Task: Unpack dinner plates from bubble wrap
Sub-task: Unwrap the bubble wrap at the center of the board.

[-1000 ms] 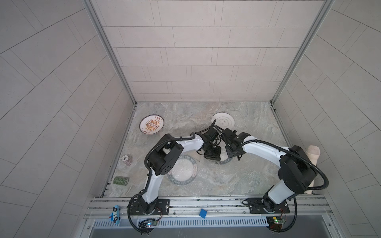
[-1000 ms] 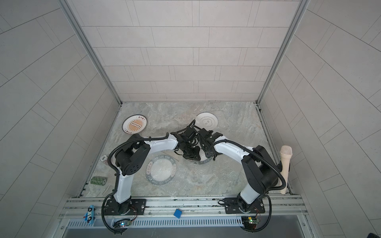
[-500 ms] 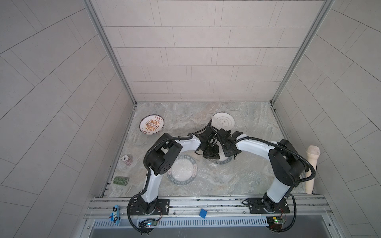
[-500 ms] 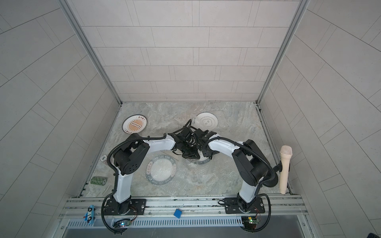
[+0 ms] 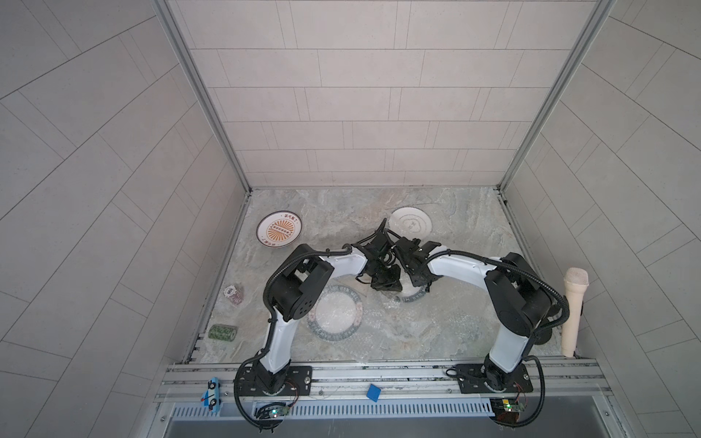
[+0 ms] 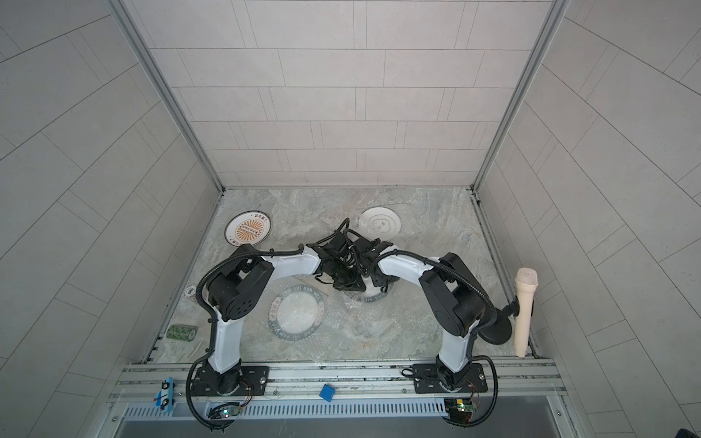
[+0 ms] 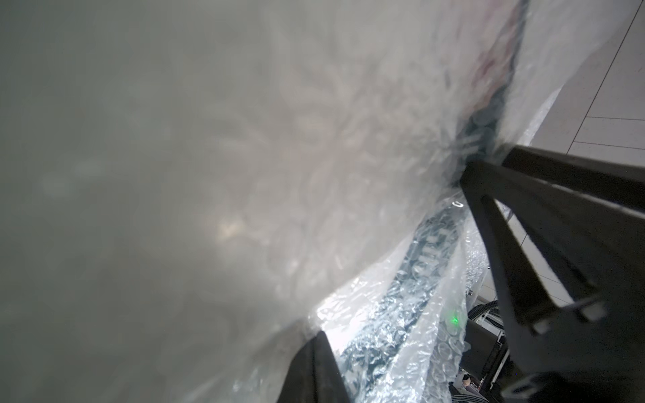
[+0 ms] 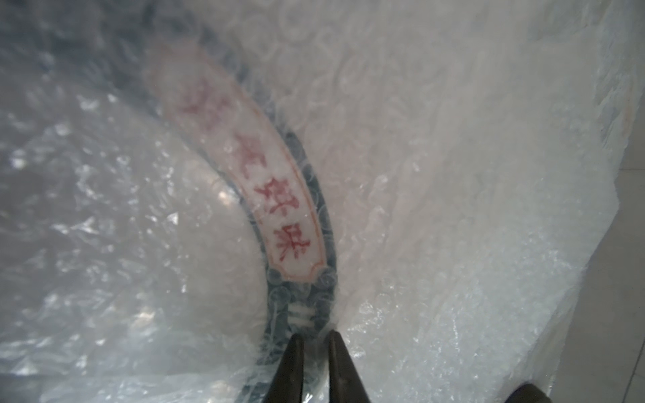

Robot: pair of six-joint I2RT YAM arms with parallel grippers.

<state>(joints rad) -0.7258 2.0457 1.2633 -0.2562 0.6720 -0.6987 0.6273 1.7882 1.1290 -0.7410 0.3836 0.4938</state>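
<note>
A dinner plate with a dark green lettered rim [image 8: 300, 223] lies mid-table inside bubble wrap [image 8: 453, 209], mostly hidden under both wrists in both top views. My right gripper [image 8: 316, 336] is shut on the wrap at that rim. My left gripper [image 5: 387, 283] is shut on a raised fold of the bubble wrap [image 7: 244, 174], and both fingertips show [image 7: 314, 363], pressed together. A second green-rimmed plate [image 5: 335, 313] lies under wrap near the left arm. The orange sunburst plate [image 5: 278, 228] and the grey-ringed plate [image 5: 411, 225] sit bare at the back.
Loose bubble wrap [image 5: 417, 330] spreads over the front of the table. A pinkish cup [image 5: 234, 295] and a green patterned roll [image 5: 223, 333] lie by the left wall. A beige microphone-like object [image 5: 573, 314] stands at the right edge. A blue block [image 5: 373, 392] rests on the front rail.
My right gripper has closed from about half open onto the wrap at the plate's rim, and its arm has drawn in towards the left one. The left gripper has stayed shut.
</note>
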